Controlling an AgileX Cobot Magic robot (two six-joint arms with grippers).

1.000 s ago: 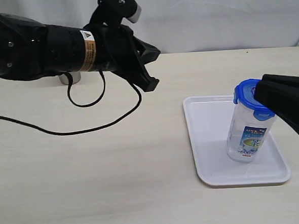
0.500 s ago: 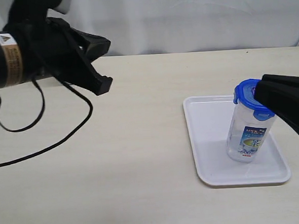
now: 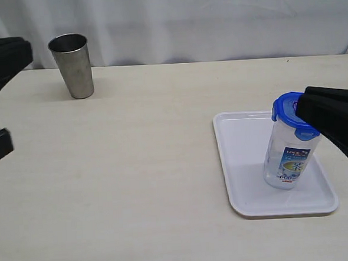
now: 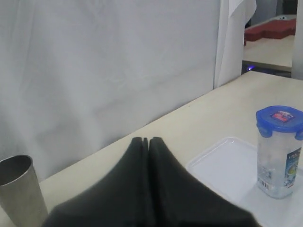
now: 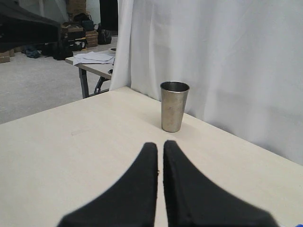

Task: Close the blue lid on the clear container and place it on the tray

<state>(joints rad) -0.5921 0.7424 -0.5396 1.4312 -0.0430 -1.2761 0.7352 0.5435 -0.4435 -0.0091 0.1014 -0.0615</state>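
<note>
The clear container (image 3: 286,156) stands upright on the white tray (image 3: 238,162), with the blue lid (image 3: 288,113) sitting on top of it. From the left wrist view I see the same container (image 4: 279,163), lid (image 4: 280,118) and tray (image 4: 220,165) some way ahead. My right gripper (image 3: 304,106) hovers beside the lid at the right, overlapping its edge in the exterior view. Its fingers (image 5: 160,144) are shut with nothing between them. My left gripper (image 3: 21,54) is pulled back to the far left edge, and its fingers (image 4: 147,140) are pressed together, empty.
A tapered steel cup (image 3: 72,65) stands at the back left of the beige table (image 3: 152,167), near the white curtain. It also shows ahead of the right gripper as cup (image 5: 173,106) and beside the left gripper as cup (image 4: 16,189).
My left arm has swung away to the left, leaving the middle of the table and uncovering the steel cup. The container, lid, tray and right gripper have not moved.
</note>
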